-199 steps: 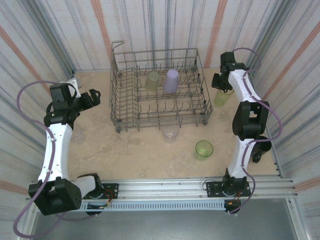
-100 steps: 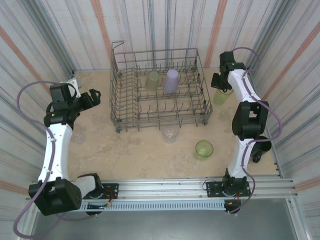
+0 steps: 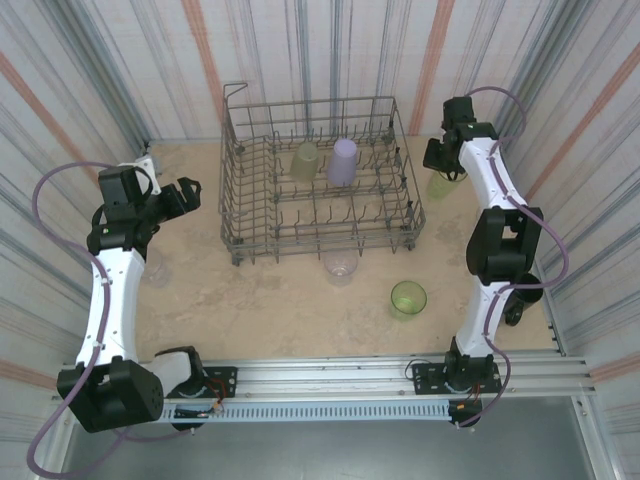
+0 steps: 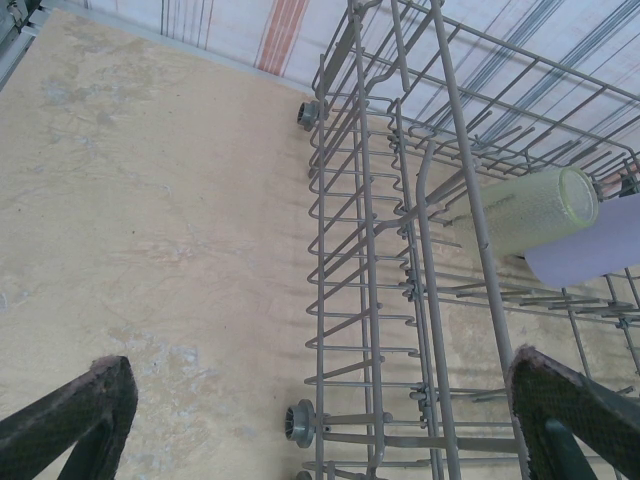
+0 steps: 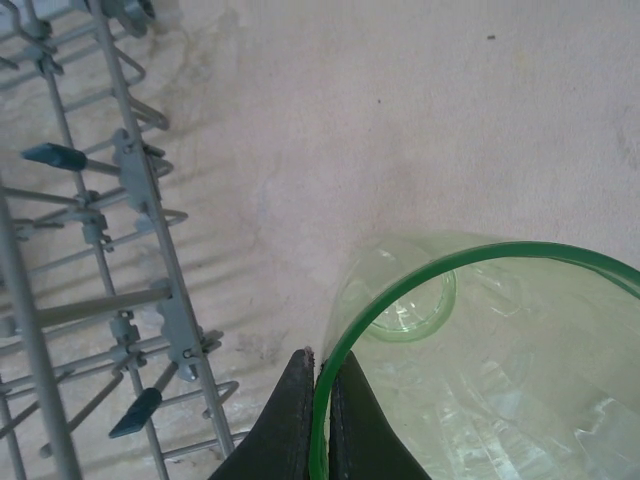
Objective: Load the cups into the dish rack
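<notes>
Left end effector (image 3: 183, 196) is wide open and empty, hanging off the left side of the dish rack (image 3: 310, 103); in its wrist view the jaws straddle the rack's left wall, touching nothing. Two cups are loaded in the far row, a yellow-green cup (image 3: 305, 160) leaning on the tines and a lavender cup (image 3: 343, 160) just beside it. On the table (image 3: 250, 300), a clear cup (image 3: 340, 267) sits just in front of the rack and a green cup (image 3: 408, 298) is further right, well apart from the rack. Right end effector (image 3: 440, 165) is pinched on the rim of a translucent green cup (image 5: 480, 360), one finger inside and one outside, just off the rack's right wall near the far corner. Can't tell whether its base is off the table yet. Step in hand, as I read it, is carrying this cup into the rack. A rim pinch on thin plastic is a weak hold, so go straight up first until the base clears the rack's top wire, then traverse left. Keep wrist rotation slow so the cup doesn't swing or slip out. Aim for a free tine row to the right of the lavender cup, seat it against the tines, then let go. Leave the left arm parked.
</notes>
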